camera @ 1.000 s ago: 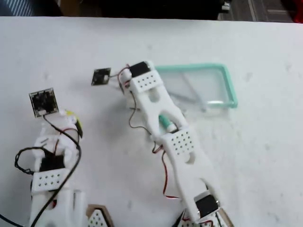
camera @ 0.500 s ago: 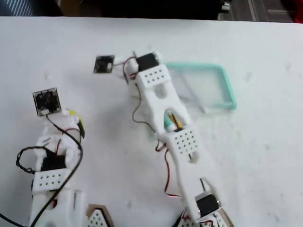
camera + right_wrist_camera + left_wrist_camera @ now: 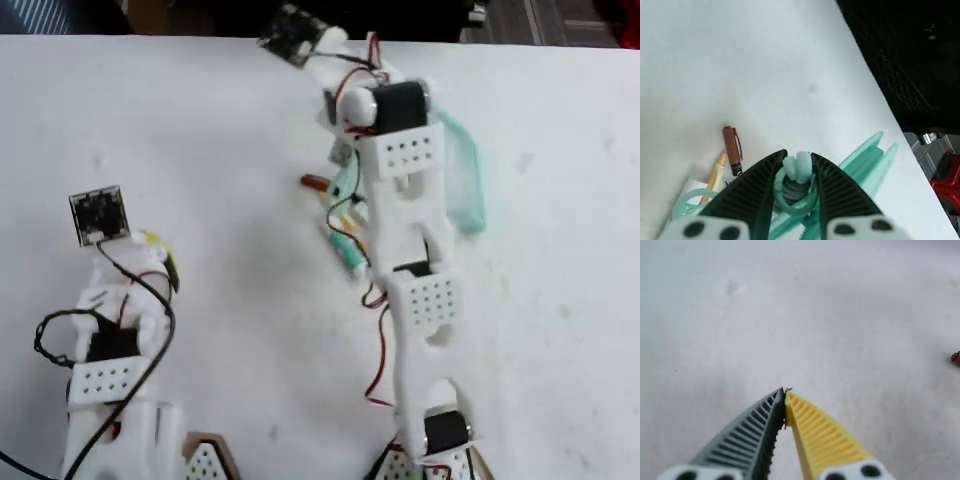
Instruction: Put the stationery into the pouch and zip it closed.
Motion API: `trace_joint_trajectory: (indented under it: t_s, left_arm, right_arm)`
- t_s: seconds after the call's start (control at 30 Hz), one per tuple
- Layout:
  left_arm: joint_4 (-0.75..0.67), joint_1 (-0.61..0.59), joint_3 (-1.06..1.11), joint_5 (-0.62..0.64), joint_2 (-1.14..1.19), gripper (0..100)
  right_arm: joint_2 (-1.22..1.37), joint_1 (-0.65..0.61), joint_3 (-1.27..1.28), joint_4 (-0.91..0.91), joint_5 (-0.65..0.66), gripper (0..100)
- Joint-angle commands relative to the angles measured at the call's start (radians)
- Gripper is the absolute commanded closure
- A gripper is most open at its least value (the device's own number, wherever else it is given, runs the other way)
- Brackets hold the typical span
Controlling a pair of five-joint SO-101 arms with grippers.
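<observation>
Pouch (image 3: 472,190) mostly under R arm (image 3: 405,165)

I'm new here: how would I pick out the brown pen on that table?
Find the long white arm stretched across the white table, its jaws shut on the mint-green pouch. The brown pen lies on the table just beside those jaws. It is the only dark brown thing there; the pencil next to it is pale beige.

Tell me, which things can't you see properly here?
Clear pouch with mint-green edging: high view, the right arm covers most of it, so zipped or not is unclear.
Small red thing: left wrist view, cut off by the picture's edge.
Brown pen: right wrist view, one end slips behind the right gripper gripping a mint-green loop.
</observation>
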Motion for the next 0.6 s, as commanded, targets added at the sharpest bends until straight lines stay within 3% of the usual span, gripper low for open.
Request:
trace_joint_trajectory:
  t_s: [0.0,0.27,0.43,0.57]
  left_arm:
    - [-0.018,0.025,-0.021,0.003,0.002,97]
    - [-0.023,0.105,-0.002,-0.123,-0.004,97]
    - [-0.026,0.12,0.002,-0.13,-0.004,97]
    - [-0.026,0.12,0.0,-0.13,-0.004,97]
  right_arm:
    - [-0.143,0.031,-0.046,0.019,-0.057,98.1]
    - [-0.274,0.082,-0.044,0.021,-0.124,98.1]
    - [-0.375,0.073,-0.044,0.022,-0.133,98.1]
    - [-0.496,0.021,-0.044,0.022,-0.216,98.1]
